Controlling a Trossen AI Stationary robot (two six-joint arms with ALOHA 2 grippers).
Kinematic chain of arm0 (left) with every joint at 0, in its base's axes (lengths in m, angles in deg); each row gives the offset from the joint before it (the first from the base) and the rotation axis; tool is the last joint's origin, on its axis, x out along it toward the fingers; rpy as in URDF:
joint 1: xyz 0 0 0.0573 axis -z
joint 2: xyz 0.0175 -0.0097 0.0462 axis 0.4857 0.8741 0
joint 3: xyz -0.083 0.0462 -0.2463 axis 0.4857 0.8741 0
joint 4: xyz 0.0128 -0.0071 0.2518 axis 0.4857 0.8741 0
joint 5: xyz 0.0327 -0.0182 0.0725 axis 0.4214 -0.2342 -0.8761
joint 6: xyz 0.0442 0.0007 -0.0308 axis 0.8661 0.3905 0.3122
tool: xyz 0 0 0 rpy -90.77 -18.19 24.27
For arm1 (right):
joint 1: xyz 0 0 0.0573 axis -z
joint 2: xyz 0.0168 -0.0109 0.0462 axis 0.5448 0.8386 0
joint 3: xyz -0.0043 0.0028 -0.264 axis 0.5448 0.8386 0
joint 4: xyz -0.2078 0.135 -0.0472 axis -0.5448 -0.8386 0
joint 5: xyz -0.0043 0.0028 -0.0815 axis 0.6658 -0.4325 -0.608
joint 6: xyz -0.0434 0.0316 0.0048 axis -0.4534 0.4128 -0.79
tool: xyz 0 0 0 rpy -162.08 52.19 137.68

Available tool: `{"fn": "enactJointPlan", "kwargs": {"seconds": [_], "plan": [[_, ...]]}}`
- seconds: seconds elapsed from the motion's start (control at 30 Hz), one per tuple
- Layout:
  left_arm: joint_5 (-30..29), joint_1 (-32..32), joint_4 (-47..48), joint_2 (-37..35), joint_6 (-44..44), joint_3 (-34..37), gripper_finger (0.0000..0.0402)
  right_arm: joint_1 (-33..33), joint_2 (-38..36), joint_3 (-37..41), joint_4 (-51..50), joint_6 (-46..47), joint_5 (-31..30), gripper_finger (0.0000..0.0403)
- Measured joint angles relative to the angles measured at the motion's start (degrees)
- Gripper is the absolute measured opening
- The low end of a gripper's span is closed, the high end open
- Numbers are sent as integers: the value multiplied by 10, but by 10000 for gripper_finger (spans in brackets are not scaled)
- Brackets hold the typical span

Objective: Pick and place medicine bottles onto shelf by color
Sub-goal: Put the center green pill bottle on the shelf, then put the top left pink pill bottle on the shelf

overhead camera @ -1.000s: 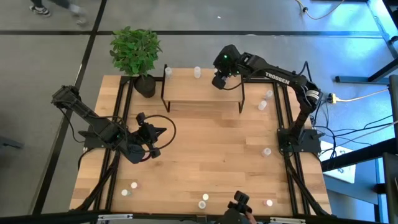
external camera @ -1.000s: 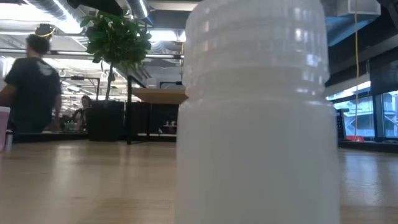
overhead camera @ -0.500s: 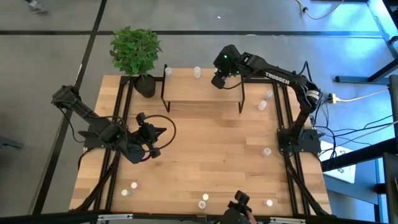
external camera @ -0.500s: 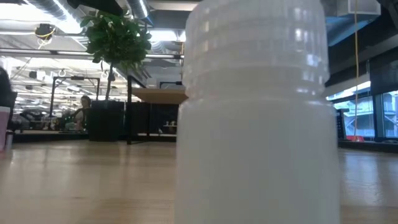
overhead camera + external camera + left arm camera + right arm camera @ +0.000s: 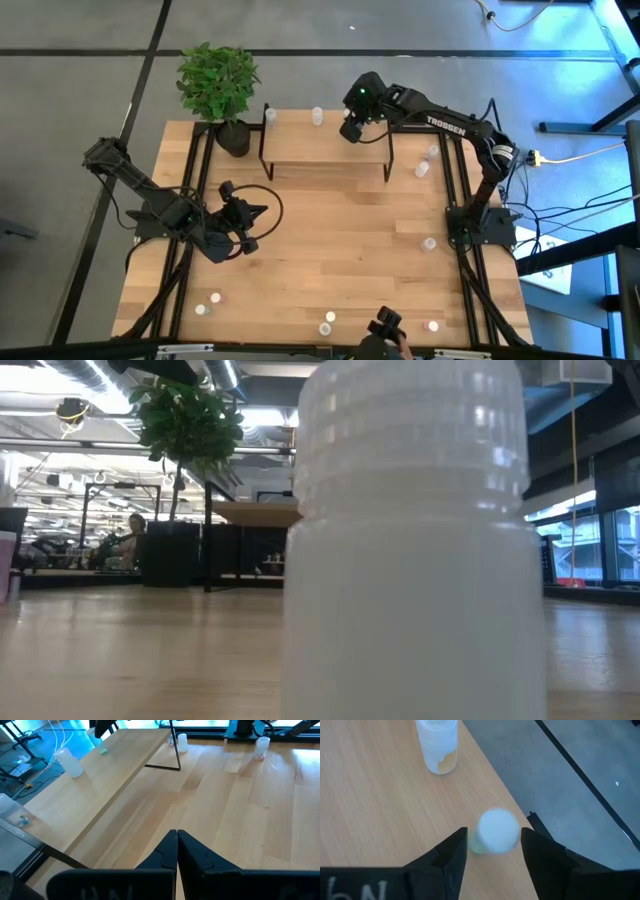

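Wooden shelf (image 5: 380, 815): small bottle (image 5: 495, 832) between spread fingers of right gripper (image 5: 492, 851), unclamped; probably light, slick, best gripped mid-body. Left gripper (image 5: 177, 851) closed, empty.

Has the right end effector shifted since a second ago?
No. In the high view the right end effector sits at the same spot over the shelf, by its right back corner, as before.
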Motion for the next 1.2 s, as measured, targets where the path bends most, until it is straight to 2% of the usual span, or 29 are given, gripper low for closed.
{"fn": "enactJointPlan", "kwargs": {"seconds": [0.37, 0.57, 0.73, 1.2], "plan": [[0, 0, 0, 0, 0, 0, 0, 0, 0, 0, 6, -11, 0, 233], [0, 0, 0, 0, 0, 0, 0, 0, 0, 0, 26, -13, -1, 236], [0, 0, 0, 0, 0, 0, 0, 0, 0, 0, 26, -13, -34, 236], [0, 0, 0, 0, 0, 0, 0, 0, 0, 0, 26, -11, -35, 236]]}}
